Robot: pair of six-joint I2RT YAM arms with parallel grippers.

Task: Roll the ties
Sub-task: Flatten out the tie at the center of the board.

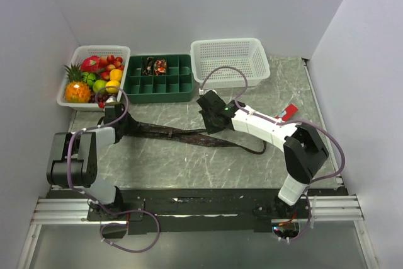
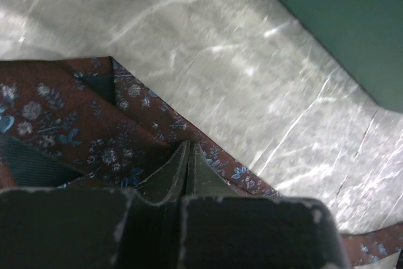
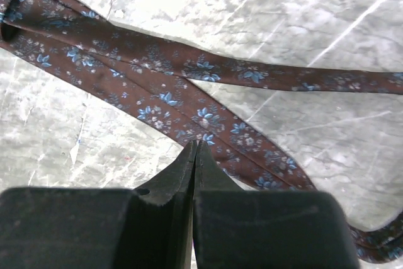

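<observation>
Left gripper (image 2: 187, 159) pinches the wide end of the flowery brown tie (image 2: 63, 124). Right gripper (image 3: 195, 154), clenched shut, hovers above the tie mid-frame. Rolling looks not started; next, curl that end over.

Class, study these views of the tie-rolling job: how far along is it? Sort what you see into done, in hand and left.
Done: dark bundles, apparently rolled ties, sit in the green tray's back compartments. In hand: one tie lies stretched flat on the table. The left fingers are closed at it and the right fingers above it, though whether the left ones pinch fabric is unclear. Left: this tie shows no roll yet.
</observation>
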